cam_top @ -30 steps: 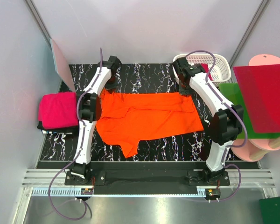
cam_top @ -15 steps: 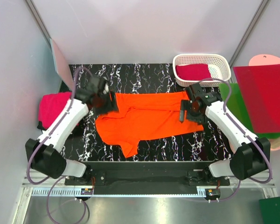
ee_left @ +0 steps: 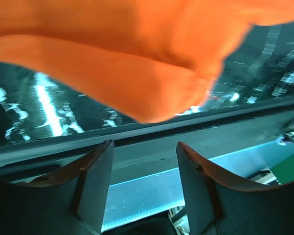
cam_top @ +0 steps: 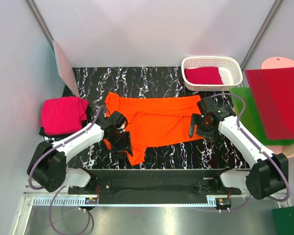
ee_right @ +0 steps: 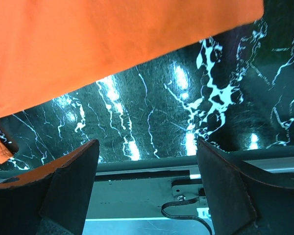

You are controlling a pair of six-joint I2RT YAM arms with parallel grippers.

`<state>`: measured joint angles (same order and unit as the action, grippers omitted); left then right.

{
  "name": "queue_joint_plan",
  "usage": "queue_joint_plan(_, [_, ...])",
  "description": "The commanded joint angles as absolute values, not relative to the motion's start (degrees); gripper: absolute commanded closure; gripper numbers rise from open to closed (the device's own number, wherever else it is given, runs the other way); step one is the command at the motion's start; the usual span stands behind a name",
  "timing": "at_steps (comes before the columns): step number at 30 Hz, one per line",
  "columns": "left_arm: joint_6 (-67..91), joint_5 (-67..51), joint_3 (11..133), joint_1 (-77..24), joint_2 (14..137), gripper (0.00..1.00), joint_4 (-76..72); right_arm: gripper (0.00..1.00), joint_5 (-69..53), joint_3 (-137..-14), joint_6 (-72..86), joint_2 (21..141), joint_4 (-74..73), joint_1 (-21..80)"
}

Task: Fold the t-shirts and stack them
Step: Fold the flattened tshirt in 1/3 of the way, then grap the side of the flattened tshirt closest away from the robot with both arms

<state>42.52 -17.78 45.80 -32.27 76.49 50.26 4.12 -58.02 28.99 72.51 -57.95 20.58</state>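
orange t-shirt laid out on counter. left gripper at near-left hem, jaws apart, empty. right gripper at rt edge, jaws wide, empty.

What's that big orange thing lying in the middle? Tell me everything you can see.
The orange t-shirt is soft, bright, plain cloth, spread crosswise on the black marbled table, wrinkled and partly folded over itself. One sleeve pokes toward the near edge. The left gripper and right gripper sit at its ends, jaws open, gripping nothing.
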Motion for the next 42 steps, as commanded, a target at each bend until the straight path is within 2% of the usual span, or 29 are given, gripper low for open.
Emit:
queue_joint_plan(1, [44.65, -18.37, 51.85, -34.45, 74.18, 0.47, 46.93, 0.13, 2.2, -56.25, 31.81, 69.7, -56.08, 20.48])
queue_joint_plan(5, [43.95, -17.67, 53.52, -36.47, 81.37, 0.44, 49.03, 0.13, 2.2, -55.98, 31.73, 69.78, -55.55, 20.48])
queue_joint_plan(6, [43.51, -17.75, 54.05, -37.0, 83.13, 0.41, 49.48, 0.13, 2.2, -56.33, 31.38, 70.05, -55.55, 20.48])
queue_joint_plan(7, [43.33, -17.75, 54.49, -37.52, 85.67, 0.31, 49.83, 0.13, 2.28, -56.6, 31.12, 70.22, -55.55, 20.39])
queue_joint_plan(8, [43.42, -17.32, 54.93, -38.23, 86.48, 0.29, 51.05, 0.13, 2.37, -57.38, 31.03, 70.49, -55.55, 20.39])
queue_joint_plan(12, [44.21, -12.93, 58.53, -38.23, 85.17, 0.3, 52.38, 0.13, 3.16, -59.06, 29.71, 71.98, -55.46, 20.48])
queue_joint_plan(16, [43.86, -10.11, 63.18, -38.23, 84.02, 0.46, 51.94, 0.13, 2.2, -59.33, 29.27, 73.74, -54.41, 20.39])
queue_joint_plan(20, [42.72, -12.03, 65.56, -38.23, 89.55, 0.77, 53.61, 0.13, 1.85, -59.68, 28.3, 75.23, -53.53, 20.48])
queue_joint_plan(22, [42.89, -11.69, 65.74, -38.41, 91.13, 0.78, 53.18, 0.13, 1.93, -59.94, 27.78, 75.67, -53.35, 20.39])
queue_joint_plan(25, [41.93, -10.11, 66.53, -38.5, 93.33, 0.76, 53.7, 0.12, 1.93, -60.12, 26.98, 76.46, -53.26, 20.48])
queue_joint_plan(28, [41.49, -11.42, 66.8, -38.5, 96.24, 0.62, 55.19, 0.12, 1.93, -60.03, 26.37, 76.9, -53.09, 20.48])
queue_joint_plan(29, [41.66, -11.34, 66.45, -38.5, 96.5, 0.54, 55.11, 0.12, 2.02, -59.94, 26.02, 77.08, -52.91, 20.39])
queue_joint_plan(30, [41.66, -11.42, 66.27, -38.5, 96.42, 0.37, 55.11, 0.12, 2.11, -59.94, 25.93, 77.17, -52.91, 20.48])
queue_joint_plan(32, [41.57, -11.6, 65.57, -38.58, 96.42, 0.32, 55.28, 0.12, 2.29, -59.94, 25.58, 77.34, -53.0, 20.48])
queue_joint_plan(35, [41.05, -11.95, 64.08, -38.5, 97.46, 0.31, 55.37, 0.12, 2.29, -59.77, 25.49, 77.69, -52.47, 20.48])
queue_joint_plan(38, [40.61, -12.31, 62.23, -38.67, 98.43, 0.34, 55.28, 0.11, 2.11, -59.68, 25.49, 78.13, -52.12, 20.39])
queue_joint_plan(42, [40.08, -13.0, 59.94, -38.76, 99.84, 0.48, 54.32, 0.11, 2.02, -59.68, 25.14, 78.92, -51.59, 20.48])
